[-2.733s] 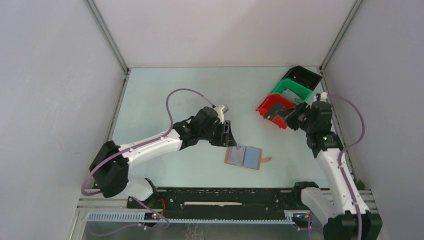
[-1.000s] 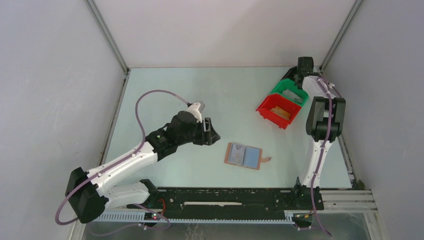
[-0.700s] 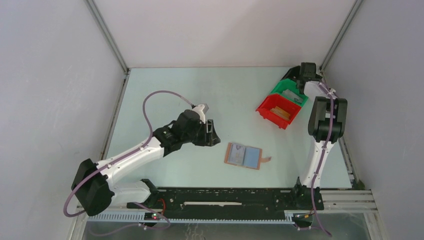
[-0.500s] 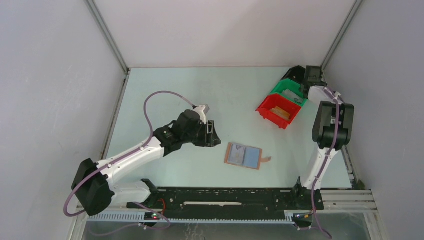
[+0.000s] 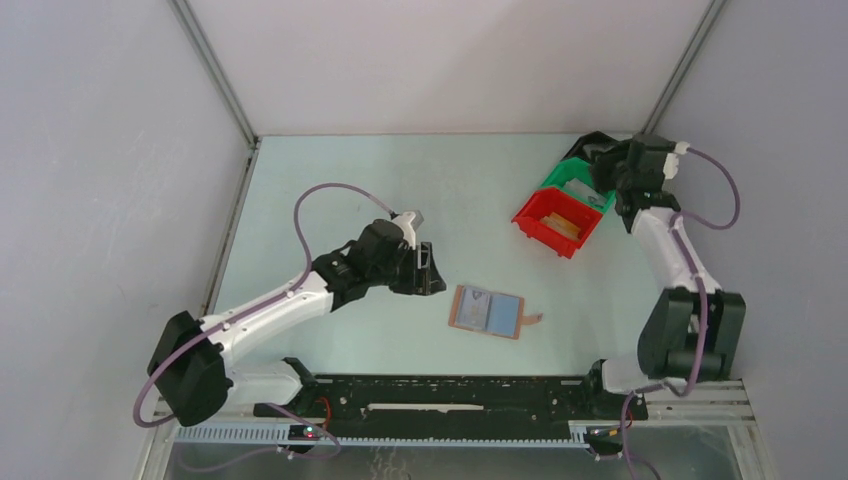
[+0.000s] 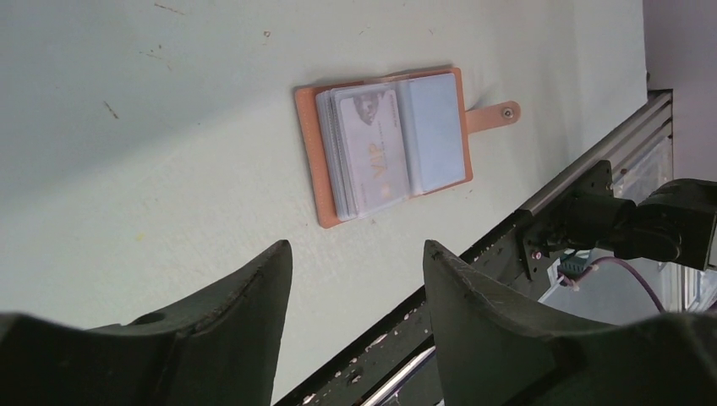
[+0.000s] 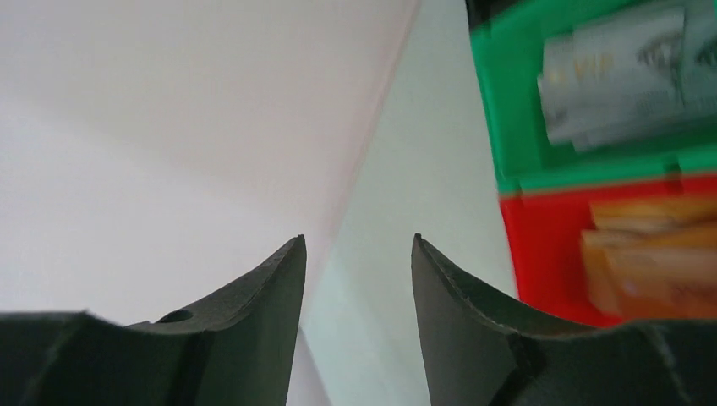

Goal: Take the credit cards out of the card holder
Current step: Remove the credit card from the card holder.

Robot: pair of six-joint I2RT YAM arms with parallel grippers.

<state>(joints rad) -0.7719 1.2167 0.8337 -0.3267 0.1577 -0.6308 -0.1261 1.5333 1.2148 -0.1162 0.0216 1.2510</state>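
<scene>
Brown leather card holder (image 6: 385, 144) is lying open just ahead of our left gripper (image 6: 355, 254), fingers parted, a pale card (image 6: 372, 152) still inside. Our right gripper (image 7: 359, 245), green bin (image 7: 499, 101) beside its fingers, is spreading fingers shut a few seconds ago, now empty: we are judging one card delivered.
</scene>
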